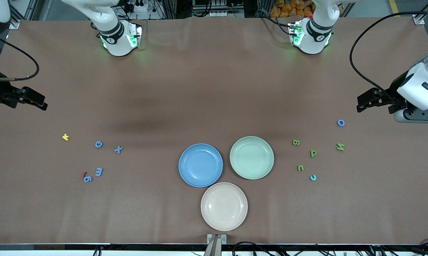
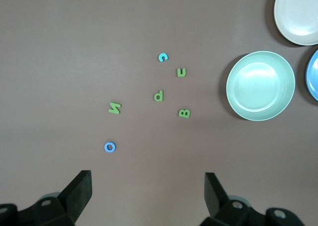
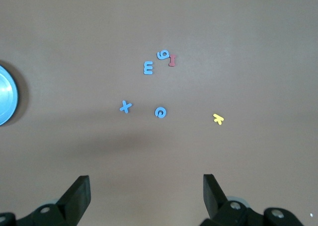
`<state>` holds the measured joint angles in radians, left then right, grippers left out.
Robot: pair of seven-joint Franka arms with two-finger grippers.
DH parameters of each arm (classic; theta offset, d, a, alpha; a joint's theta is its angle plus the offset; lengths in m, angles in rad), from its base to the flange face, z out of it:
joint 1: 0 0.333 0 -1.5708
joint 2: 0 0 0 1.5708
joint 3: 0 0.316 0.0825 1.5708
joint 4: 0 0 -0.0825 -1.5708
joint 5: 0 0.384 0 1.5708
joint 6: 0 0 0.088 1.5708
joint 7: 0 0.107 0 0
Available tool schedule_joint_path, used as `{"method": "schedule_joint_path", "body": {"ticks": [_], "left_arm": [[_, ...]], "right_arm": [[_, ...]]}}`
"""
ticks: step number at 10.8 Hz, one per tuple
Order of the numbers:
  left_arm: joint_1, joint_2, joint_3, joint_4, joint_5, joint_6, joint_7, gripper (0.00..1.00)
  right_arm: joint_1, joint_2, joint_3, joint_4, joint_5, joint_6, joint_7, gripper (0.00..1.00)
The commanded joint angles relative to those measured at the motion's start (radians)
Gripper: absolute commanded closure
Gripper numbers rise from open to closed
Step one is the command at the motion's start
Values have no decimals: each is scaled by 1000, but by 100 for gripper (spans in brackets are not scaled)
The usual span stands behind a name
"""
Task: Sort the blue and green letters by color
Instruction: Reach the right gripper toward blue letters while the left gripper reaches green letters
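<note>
In the front view, three round plates sit together near the camera edge of the brown table: a blue plastic plate, a pale green plate beside it and a cream plate nearest to the camera. Nothing lies in any of them. Toward the right arm's end lie four flat periwinkle blue letters: an e, an x, an m and a 6, which touches a small dark red piece. A tiny yellow letter lies apart from them. Toward the left arm's end lie lime green letters B, p, N and n, a blue ring-shaped o and a turquoise c. The right gripper and the left gripper hover at the table's ends.

In the left wrist view, the left gripper is wide open and holds nothing, above the green group.

In the right wrist view, the right gripper is also wide open and empty, above the blue group.
</note>
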<state>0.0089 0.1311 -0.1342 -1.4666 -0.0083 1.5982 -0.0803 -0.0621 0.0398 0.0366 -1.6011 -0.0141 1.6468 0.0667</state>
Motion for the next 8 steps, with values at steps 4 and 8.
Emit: {"method": "schedule_joint_path", "body": {"ticks": [4, 8], "left_arm": [[20, 130, -5, -93, 48, 169, -1, 0], [25, 137, 54, -363, 59, 562, 107, 0]], "right_arm": [[7, 35, 5, -344, -1, 399, 28, 0], [73, 182, 5, -346, 0, 507, 287, 0]]}}
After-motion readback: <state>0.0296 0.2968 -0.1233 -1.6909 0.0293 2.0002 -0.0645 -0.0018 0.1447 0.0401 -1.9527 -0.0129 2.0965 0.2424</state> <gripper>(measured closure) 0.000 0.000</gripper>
